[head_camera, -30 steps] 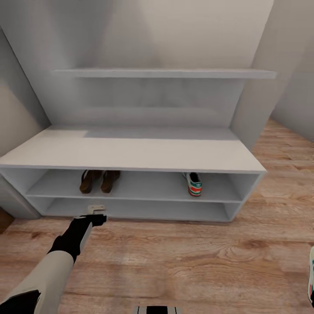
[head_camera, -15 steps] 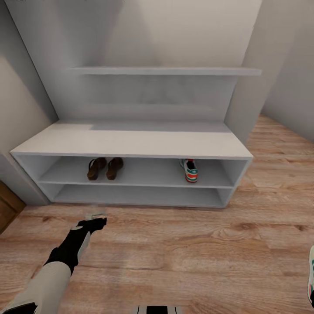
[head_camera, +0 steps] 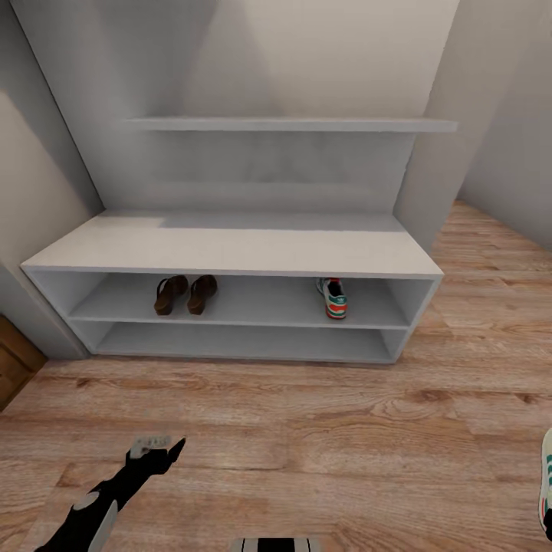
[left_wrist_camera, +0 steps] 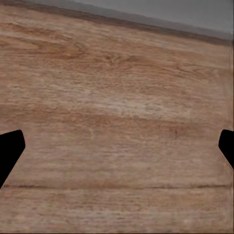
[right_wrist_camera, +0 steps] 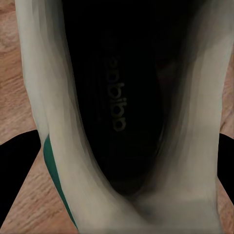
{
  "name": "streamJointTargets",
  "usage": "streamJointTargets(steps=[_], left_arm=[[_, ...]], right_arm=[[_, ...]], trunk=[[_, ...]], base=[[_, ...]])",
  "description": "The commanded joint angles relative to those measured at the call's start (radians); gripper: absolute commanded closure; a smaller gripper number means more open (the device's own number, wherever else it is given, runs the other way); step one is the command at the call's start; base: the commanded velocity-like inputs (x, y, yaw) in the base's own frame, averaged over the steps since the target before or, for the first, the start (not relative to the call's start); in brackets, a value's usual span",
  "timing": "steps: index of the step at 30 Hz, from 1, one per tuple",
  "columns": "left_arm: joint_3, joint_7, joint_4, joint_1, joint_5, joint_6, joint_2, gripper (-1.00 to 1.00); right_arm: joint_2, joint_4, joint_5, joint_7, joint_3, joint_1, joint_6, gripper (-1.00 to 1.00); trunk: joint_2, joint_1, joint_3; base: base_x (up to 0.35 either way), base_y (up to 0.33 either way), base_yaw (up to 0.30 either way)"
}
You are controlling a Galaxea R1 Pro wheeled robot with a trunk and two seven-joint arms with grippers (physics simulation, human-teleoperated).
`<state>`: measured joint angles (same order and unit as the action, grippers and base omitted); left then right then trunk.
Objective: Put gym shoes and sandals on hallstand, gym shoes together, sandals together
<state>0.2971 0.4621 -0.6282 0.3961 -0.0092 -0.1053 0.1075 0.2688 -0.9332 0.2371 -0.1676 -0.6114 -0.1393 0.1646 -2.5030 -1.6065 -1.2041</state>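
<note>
Your left arm has drawn back from the hallstand (head_camera: 230,253) since a second ago, and your view has pulled away with it, so the whole rack is now showing. Your left gripper (head_camera: 157,447) is hanging low over the corridor floor (head_camera: 345,429), its fingers (left_wrist_camera: 9,151) spread apart with nothing but bare planks between them. Your right gripper (right_wrist_camera: 117,180) is holding a gym shoe (right_wrist_camera: 117,97): its dark opening and cream walls are lying between the two fingers (right_wrist_camera: 17,165). That shoe (head_camera: 546,483) is held up off the floor, well apart from the rack. On the upper tier the two sandals (head_camera: 185,294) are resting side by side, the other gym shoe (head_camera: 333,297) well apart from them.
</note>
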Motion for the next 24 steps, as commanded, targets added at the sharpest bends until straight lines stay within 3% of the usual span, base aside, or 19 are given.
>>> streamJointTargets(steps=[1, 3, 7, 13, 24], left_arm=[[0.008, 0.043, 0.004, -0.017, 0.005, -0.02, 0.01, -1.0], [0.012, 0.094, 0.012, -0.046, 0.01, -0.065, 0.028, -1.0], [0.014, 0.116, 0.006, -0.082, 0.015, -0.09, 0.036, -1.0], [0.015, 0.123, 0.001, -0.094, 0.017, -0.095, 0.039, -1.0], [0.017, 0.122, 0.0, -0.095, 0.018, -0.092, 0.038, -1.0]], right_arm=[[-0.001, -0.002, 0.008, -0.004, 0.001, 0.0, 0.004, 1.0], [-0.001, 0.001, 0.007, -0.005, 0.001, 0.0, 0.003, 1.0], [-0.002, 0.006, 0.005, -0.004, 0.001, 0.0, 0.002, 1.0], [-0.002, 0.007, 0.005, -0.004, 0.001, 0.0, 0.001, 1.0], [-0.002, -0.004, 0.008, -0.006, 0.001, 0.0, 0.001, 1.0]], trunk=[[0.0, 0.0, -0.001], [0.0, 0.0, -0.001], [0.0, 0.0, -0.001], [0.0, 0.0, -0.001], [0.0, 0.0, -0.001]], base=[[0.0, 0.0, 0.0], [0.0, 0.0, 0.0], [0.0, 0.0, 0.0], [-0.057, 0.049, 0.0], [-0.225, 0.2, 0.0]])
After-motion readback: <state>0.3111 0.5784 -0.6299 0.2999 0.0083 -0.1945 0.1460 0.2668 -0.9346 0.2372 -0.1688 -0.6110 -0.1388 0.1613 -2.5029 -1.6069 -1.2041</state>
